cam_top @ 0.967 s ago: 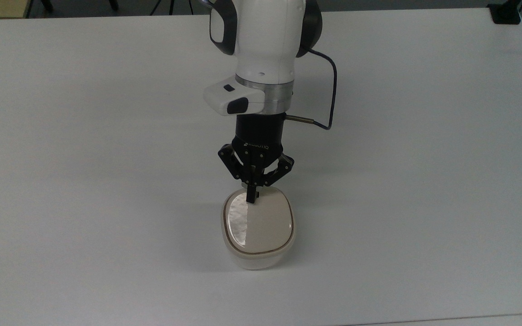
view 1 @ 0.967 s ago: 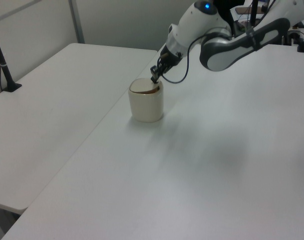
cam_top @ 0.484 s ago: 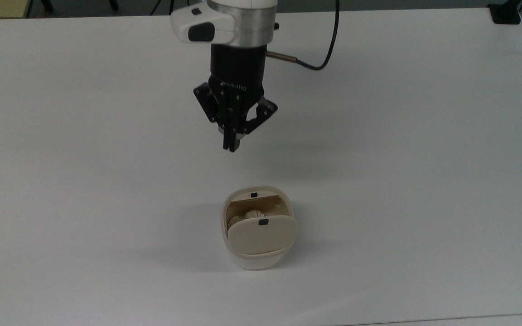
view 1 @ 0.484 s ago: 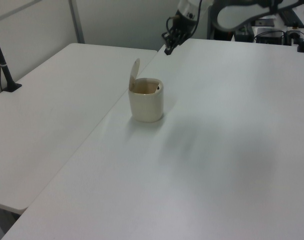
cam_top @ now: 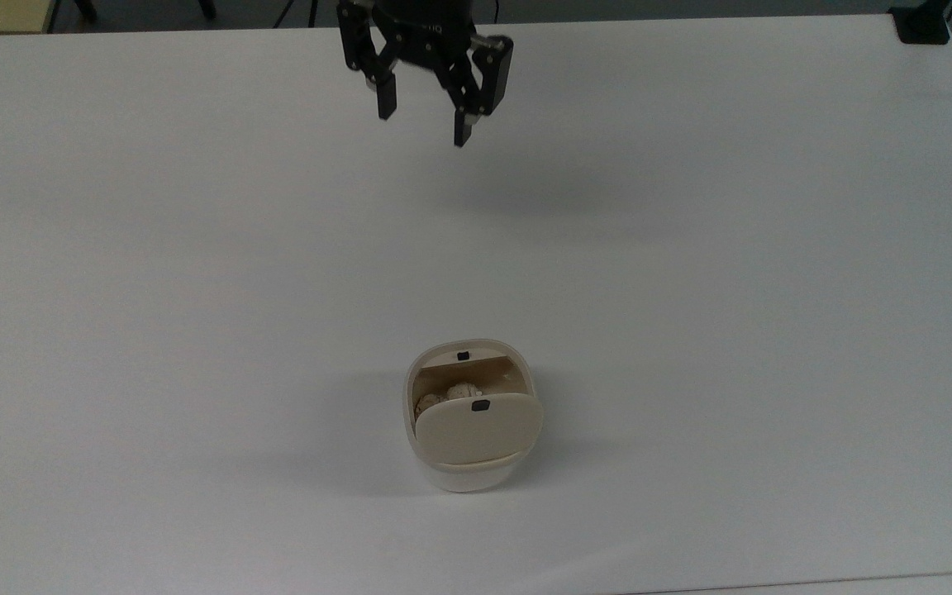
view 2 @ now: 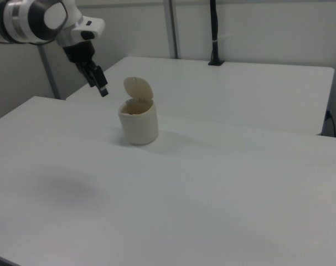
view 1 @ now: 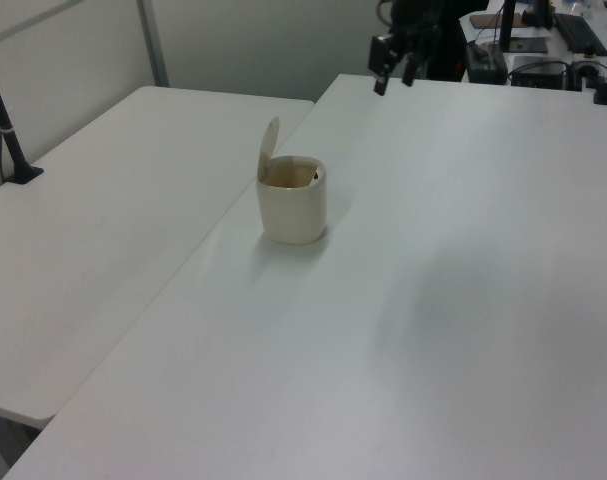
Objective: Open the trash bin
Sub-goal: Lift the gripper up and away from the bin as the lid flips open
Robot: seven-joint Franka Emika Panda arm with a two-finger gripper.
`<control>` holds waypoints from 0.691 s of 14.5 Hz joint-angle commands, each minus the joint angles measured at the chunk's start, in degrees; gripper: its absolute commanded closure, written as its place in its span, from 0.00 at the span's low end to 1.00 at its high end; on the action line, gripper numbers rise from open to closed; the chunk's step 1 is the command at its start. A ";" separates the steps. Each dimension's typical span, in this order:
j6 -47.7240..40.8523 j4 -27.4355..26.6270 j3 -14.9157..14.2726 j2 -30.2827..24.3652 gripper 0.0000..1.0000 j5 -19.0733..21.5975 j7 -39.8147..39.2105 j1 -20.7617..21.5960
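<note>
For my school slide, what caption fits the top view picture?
The trash bin stands with its lid flipped up on the white table; the open gripper hangs far above.

Quick tally: one small rounded-square cream-white plastic trash bin (cam_top: 470, 417) (view 1: 293, 200) (view 2: 138, 122), with one beige flat lid (cam_top: 478, 430) (view 1: 269, 148) (view 2: 138, 88) flipped up. Two small black square bits: one on the lid (cam_top: 480, 405), one on the bin's rim (cam_top: 463, 355). Some pale crumpled stuff (cam_top: 453, 395) sits inside, can't count the pieces. One black two-finger end effector (cam_top: 425, 111) (view 1: 394, 78) (view 2: 102, 88), so two fingers (cam_top: 386, 99), spread apart. Two white flat-topped tables (cam_top: 195, 248) (view 1: 463, 300) (view 2: 212, 194), one of them the side table (view 1: 103, 230) (view 2: 239, 94) next to it. One black post (view 1: 3, 120) (view 2: 214, 33) clamped to that second one, as far as I can tell.
</note>
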 commanded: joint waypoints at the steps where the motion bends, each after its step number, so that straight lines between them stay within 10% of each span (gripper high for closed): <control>1: -7.94 -4.27 -0.24 -6.03 0.00 4.47 -8.11 -1.74; 10: -13.32 -5.16 -0.59 -9.47 0.00 4.30 -33.86 -6.32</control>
